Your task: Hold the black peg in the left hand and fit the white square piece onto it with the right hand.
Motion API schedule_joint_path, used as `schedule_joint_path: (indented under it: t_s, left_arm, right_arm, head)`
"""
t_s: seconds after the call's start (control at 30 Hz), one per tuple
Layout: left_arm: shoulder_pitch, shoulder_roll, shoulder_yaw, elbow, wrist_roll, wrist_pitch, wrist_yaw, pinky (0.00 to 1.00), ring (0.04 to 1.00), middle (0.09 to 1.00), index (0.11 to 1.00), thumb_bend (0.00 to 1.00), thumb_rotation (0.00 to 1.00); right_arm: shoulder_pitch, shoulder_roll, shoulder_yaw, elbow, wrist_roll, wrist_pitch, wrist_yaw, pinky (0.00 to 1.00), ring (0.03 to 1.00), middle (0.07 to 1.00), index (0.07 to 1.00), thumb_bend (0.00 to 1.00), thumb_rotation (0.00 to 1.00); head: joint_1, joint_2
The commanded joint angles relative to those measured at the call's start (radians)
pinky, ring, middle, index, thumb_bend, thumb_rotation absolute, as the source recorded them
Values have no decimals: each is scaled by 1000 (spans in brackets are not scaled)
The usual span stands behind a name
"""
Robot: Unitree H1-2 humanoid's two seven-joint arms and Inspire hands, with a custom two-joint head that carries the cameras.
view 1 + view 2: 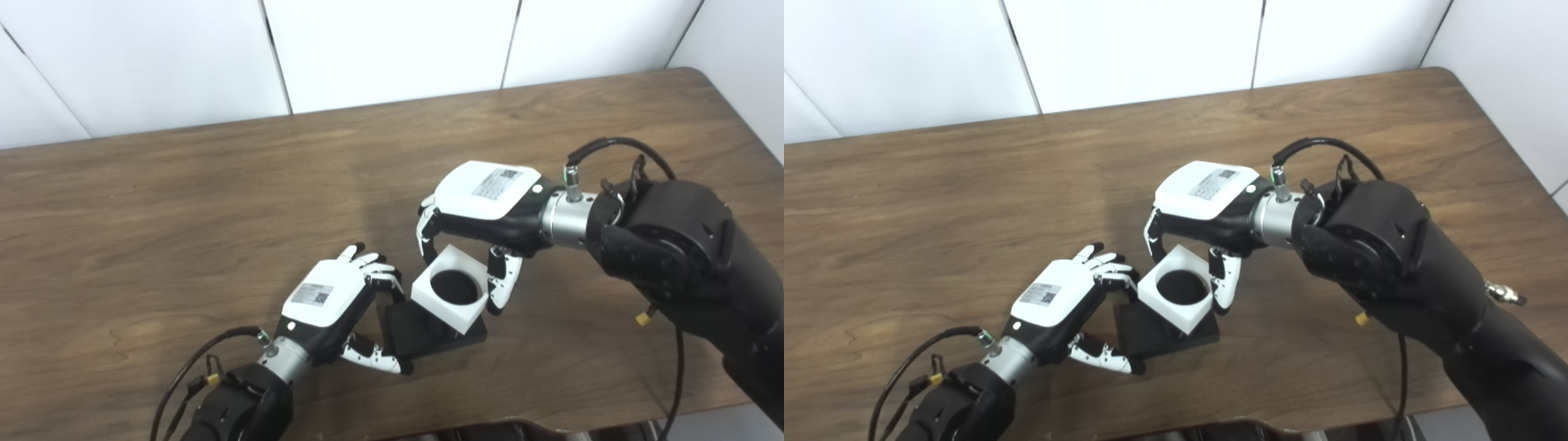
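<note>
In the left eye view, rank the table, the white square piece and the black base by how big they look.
1. Table
2. Black base, partly hidden under the piece
3. White square piece

The last two look close; unsure.

Bare table (184,202) all round; both hands crowd the white square piece (450,297).

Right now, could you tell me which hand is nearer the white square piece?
Right. The right hand grips the white square piece from above; the left hand holds the black base beside it.
</note>
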Motion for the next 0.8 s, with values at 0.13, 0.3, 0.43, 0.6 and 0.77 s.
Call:
schedule_joint_path:
  t_s: [0.13, 0.3, 0.43, 0.6, 0.77]
  left_arm:
    - [11, 30, 5, 5, 20, -2, -34, 1000, 901, 801, 489, 513, 54]
    - [9, 28, 7, 6, 18, 0, -38, 1000, 904, 803, 489, 513, 54]
    - [9, 25, 8, 5, 18, 2, -39, 1000, 904, 802, 489, 513, 54]
    - [8, 22, 6, 1, 24, 6, -45, 1000, 905, 803, 489, 512, 55]
    - [6, 17, 5, 1, 27, 9, -49, 1000, 906, 804, 489, 512, 55]
  right_arm:
    - [-22, -27, -20, -11, -2, -25, 28, 881, 876, 770, 483, 522, 129]
    - [-17, -21, -17, -14, 1, -29, 24, 880, 876, 767, 482, 522, 129]
    - [-17, -14, -14, -21, 3, -27, 27, 885, 878, 759, 482, 522, 128]
    - [-22, 3, 0, -32, -30, -20, 49, 886, 884, 759, 482, 522, 129]
    - [-1, 31, 29, -37, -90, -34, 58, 888, 881, 760, 483, 522, 130]
  head:
    - [-5, 4]
    - [-5, 5]
    - [-5, 8]
    - [-4, 11]
    - [1, 14]
